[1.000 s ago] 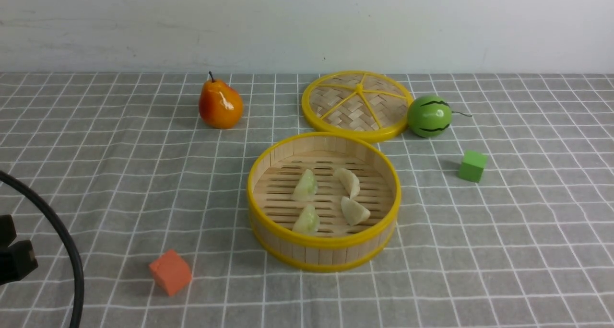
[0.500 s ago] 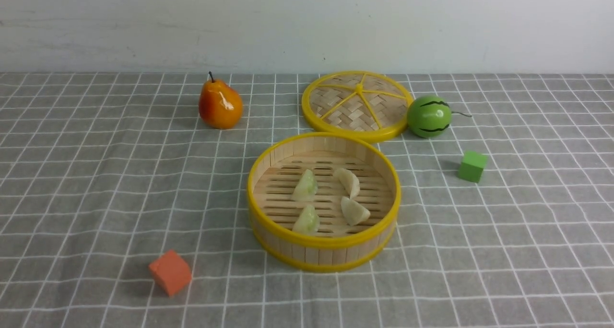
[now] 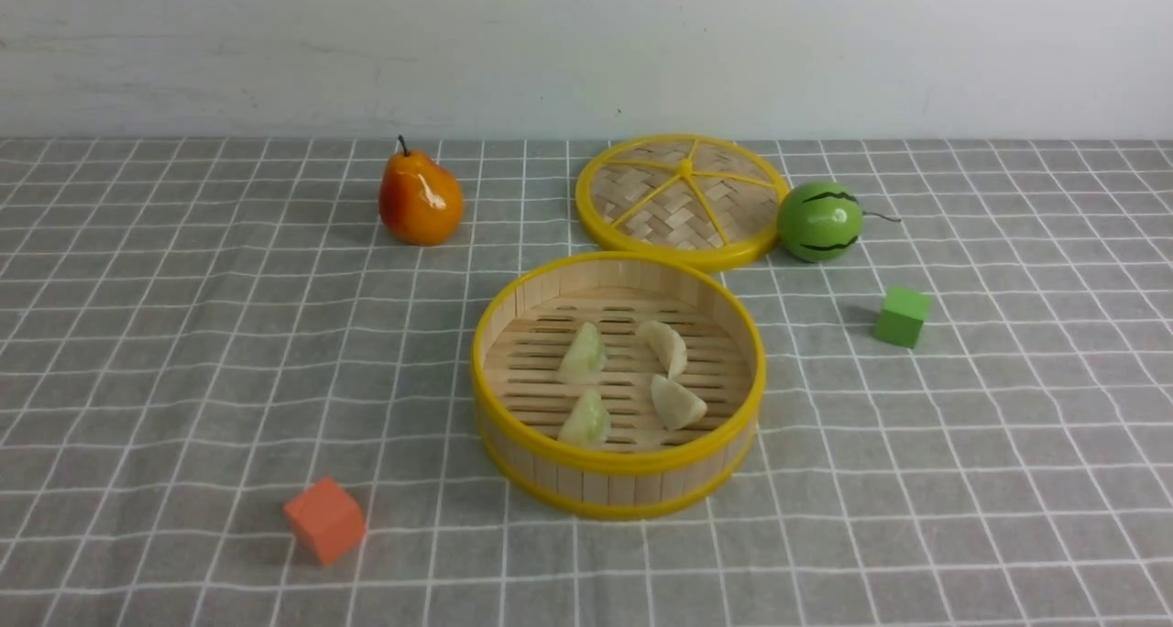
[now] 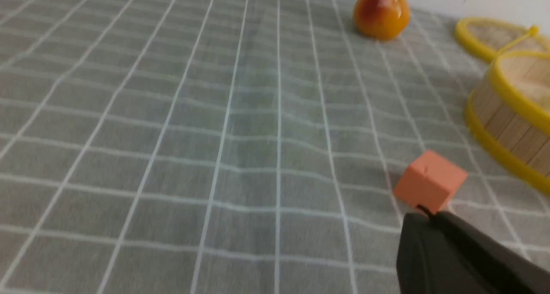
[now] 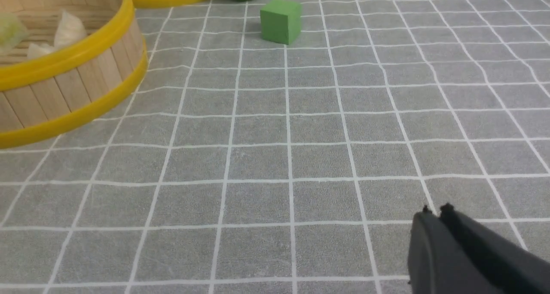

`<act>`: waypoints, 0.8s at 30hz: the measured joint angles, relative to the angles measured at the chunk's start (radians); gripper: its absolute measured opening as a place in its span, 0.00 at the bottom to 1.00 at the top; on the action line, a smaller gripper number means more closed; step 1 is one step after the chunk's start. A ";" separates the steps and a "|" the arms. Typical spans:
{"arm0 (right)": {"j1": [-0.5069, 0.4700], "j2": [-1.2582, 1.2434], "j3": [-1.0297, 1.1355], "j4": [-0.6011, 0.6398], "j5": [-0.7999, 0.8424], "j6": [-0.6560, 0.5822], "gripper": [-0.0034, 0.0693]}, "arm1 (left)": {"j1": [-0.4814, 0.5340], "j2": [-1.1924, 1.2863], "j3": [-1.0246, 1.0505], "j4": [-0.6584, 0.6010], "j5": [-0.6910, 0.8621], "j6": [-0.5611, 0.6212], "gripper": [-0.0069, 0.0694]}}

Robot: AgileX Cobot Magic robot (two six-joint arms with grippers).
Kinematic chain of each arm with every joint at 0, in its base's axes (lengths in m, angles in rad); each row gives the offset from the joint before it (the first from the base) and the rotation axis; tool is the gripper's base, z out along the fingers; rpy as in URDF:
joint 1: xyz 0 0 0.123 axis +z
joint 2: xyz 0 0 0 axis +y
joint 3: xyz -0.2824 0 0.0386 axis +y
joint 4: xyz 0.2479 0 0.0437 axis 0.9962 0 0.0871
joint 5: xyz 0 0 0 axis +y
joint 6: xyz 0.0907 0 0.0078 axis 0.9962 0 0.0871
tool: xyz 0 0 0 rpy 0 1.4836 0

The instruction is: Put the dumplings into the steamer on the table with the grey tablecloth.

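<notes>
Both pincers sit out of the front view and show only in their own wrist views: the left pincer has its dark fingertips pressed together and the right pincer has its own slightly apart, both holding nothing, low above the cloth.

Largest is the surface, covered by the grey tablecloth with its white grid, running back to a plain pale wall. Next comes one steamer, standing near the middle of the cloth, and one woven lid lying flat just behind it. One orange pear stands upright to the left of the lid, and one small green watermelon sits just beside the lid's right edge. Two cubes follow: an orange cube on the near left, well apart from the steamer, and a green cube to the right. Smallest are the four dumplings, all on the steamer's slatted floor: two pale green dumplings on the left half, two cream-white dumplings on the right.
</notes>
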 joint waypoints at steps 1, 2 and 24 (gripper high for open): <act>0.000 0.000 0.000 0.000 0.000 0.000 0.08 | 0.003 0.000 0.002 -0.022 0.030 0.034 0.07; 0.000 0.000 0.000 0.000 0.000 0.000 0.08 | 0.005 0.000 0.006 -0.046 0.048 0.066 0.07; 0.000 0.000 0.000 0.000 0.000 0.000 0.10 | 0.008 0.000 0.006 -0.093 0.042 0.146 0.07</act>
